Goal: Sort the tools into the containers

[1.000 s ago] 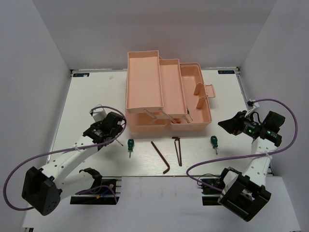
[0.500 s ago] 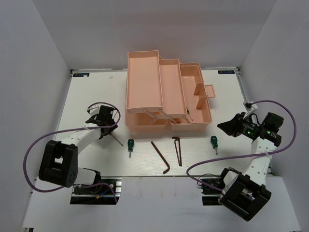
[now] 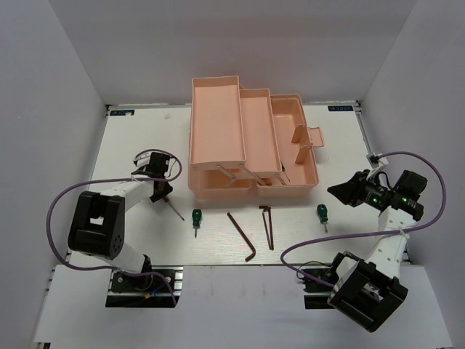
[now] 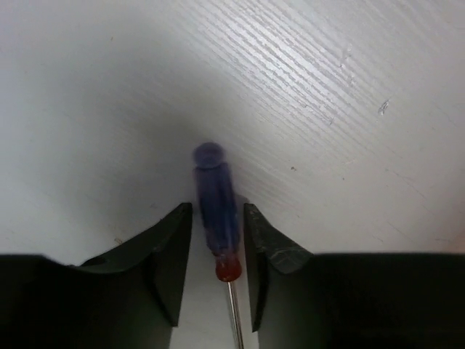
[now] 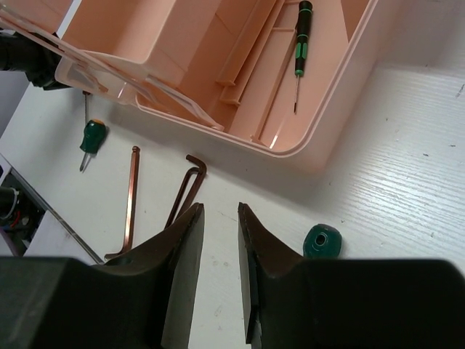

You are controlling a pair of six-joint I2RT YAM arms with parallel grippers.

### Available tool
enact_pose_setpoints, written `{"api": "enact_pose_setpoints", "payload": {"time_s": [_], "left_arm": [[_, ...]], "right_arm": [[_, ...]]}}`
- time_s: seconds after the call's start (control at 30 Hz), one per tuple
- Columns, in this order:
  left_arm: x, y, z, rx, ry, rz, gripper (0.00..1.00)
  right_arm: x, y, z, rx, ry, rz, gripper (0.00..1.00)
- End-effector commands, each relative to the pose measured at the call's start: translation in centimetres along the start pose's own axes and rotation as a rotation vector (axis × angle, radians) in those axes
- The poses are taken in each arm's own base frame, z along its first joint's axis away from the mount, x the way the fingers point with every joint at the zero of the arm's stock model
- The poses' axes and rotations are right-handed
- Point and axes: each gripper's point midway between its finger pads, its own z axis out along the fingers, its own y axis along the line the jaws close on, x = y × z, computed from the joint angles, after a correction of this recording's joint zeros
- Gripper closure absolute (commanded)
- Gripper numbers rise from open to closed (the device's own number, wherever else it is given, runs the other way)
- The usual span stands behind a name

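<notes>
A thin driver with a blue handle and red collar (image 4: 213, 189) lies flat on the table; only its shaft (image 3: 174, 211) shows from above. My left gripper (image 4: 217, 211) (image 3: 158, 190) is down over it. Its jaws stand open on either side of the handle, with slim gaps. To the right lie a stubby green screwdriver (image 3: 195, 217) (image 5: 92, 136), three dark hex keys (image 3: 242, 234) (image 3: 267, 225) and a second green screwdriver (image 3: 321, 212) (image 5: 317, 241). My right gripper (image 3: 340, 190) (image 5: 219, 207) hovers open and empty to the right of them.
The salmon-pink toolbox (image 3: 290, 190) (image 5: 341, 102) stands open behind the tools, its upper trays fanned out to the left. A thin green-and-black driver (image 5: 300, 43) lies in its bottom compartment. Purple cables loop out from both arms. Grey walls close in the table.
My left arm has folded in and set its gripper down over the thin driver, and the jaws have narrowed around the handle. The right arm has barely moved.
</notes>
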Motion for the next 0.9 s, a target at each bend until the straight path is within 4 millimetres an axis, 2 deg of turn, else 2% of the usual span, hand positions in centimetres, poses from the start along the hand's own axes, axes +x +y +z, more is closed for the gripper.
{"api": "enact_pose_setpoints", "payload": {"time_s": [0.0,0.1,0.17,0.23,0.27,0.33,0.37,0.4,0.43,0.47,0.5,0.53,0.6,0.63,0.67,0.7,0.73,0.77,0.8,0.83,0.87], "left_arm": [[-0.5,-0.3,0.1,0.004,0.003,0.022,0.57],[-0.2,-0.3,0.0,0.004,0.017,0.026,0.74],[0.4,0.2,-0.1,-0.001,0.023,0.029,0.81],[-0.6,0.3,-1.3,0.015,-0.011,0.014,0.92],[-1.2,0.1,-1.9,0.032,-0.032,0.003,0.95],[-2.5,0.6,-3.7,0.035,-0.072,0.0,1.0],[-4.3,0.4,-5.8,0.074,-0.136,-0.032,1.0],[-5.2,0.3,-7.3,0.095,-0.172,-0.033,1.0],[-6.9,0.0,-9.3,0.131,-0.22,-0.03,1.0],[-8.4,-0.3,-11.3,0.17,-0.281,-0.042,1.0],[-9.9,-0.6,-14.5,0.26,-0.341,-0.071,1.0],[-12.1,-1.2,-17.4,0.337,-0.425,-0.063,1.0],[-13.8,-2.6,-22.1,0.5,-0.507,-0.048,1.0],[-15.6,-2.9,-25.8,0.583,-0.58,-0.059,1.0],[-16.5,-3.6,-27.7,0.644,-0.619,-0.038,1.0],[-16.3,-5.5,-30.3,0.791,-0.621,0.022,1.0],[-17.0,-6.8,-32.9,0.891,-0.643,0.045,1.0],[-16.2,-10.2,-34.5,1.073,-0.595,0.149,1.0],[-16.0,-11.9,-35.2,1.154,-0.565,0.197,1.0],[-16.6,-13.5,-37.1,1.244,-0.546,0.226,1.0],[-15.7,-15.5,-38.9,1.403,-0.488,0.29,1.0]], "right_arm": [[-0.3,0.1,-0.3,0.005,-0.015,-0.02,0.68],[-0.4,0.3,-0.3,-0.003,-0.022,-0.022,0.68],[-0.4,0.3,-0.4,-0.001,-0.024,-0.016,0.68],[-0.4,0.3,-0.5,-0.003,-0.026,-0.018,0.68],[-0.4,0.4,-0.5,-0.006,-0.029,-0.019,0.66],[-0.5,0.5,-0.5,-0.017,-0.031,-0.021,0.49],[-0.3,0.6,-0.6,-0.017,-0.027,-0.012,0.36],[-0.4,0.8,-0.6,-0.027,-0.027,-0.019,0.19],[-0.4,0.7,-0.7,-0.027,-0.027,-0.037,0.13],[-0.4,0.9,-0.7,-0.035,-0.024,-0.028,0.13],[-0.3,0.8,-0.7,-0.032,-0.024,-0.027,0.2],[-0.3,0.8,-0.6,-0.034,-0.022,-0.025,0.33],[-0.3,0.3,-0.6,-0.018,-0.017,-0.019,0.78],[-0.1,-0.3,-0.6,0.008,0.001,-0.002,1.0],[-0.3,-1.2,-0.6,0.049,0.006,0.015,1.0],[-0.2,-1.6,-0.6,0.071,0.014,0.021,1.0],[-0.1,-2.1,-0.6,0.089,0.02,0.03,1.0],[0.2,-3.2,-0.7,0.141,0.039,0.046,0.94],[0.3,-3.5,-0.7,0.158,0.043,0.051,0.83],[0.5,-3.9,-0.7,0.177,0.048,0.072,0.76],[0.7,-4.5,-0.7,0.207,0.063,0.068,0.66]]}}
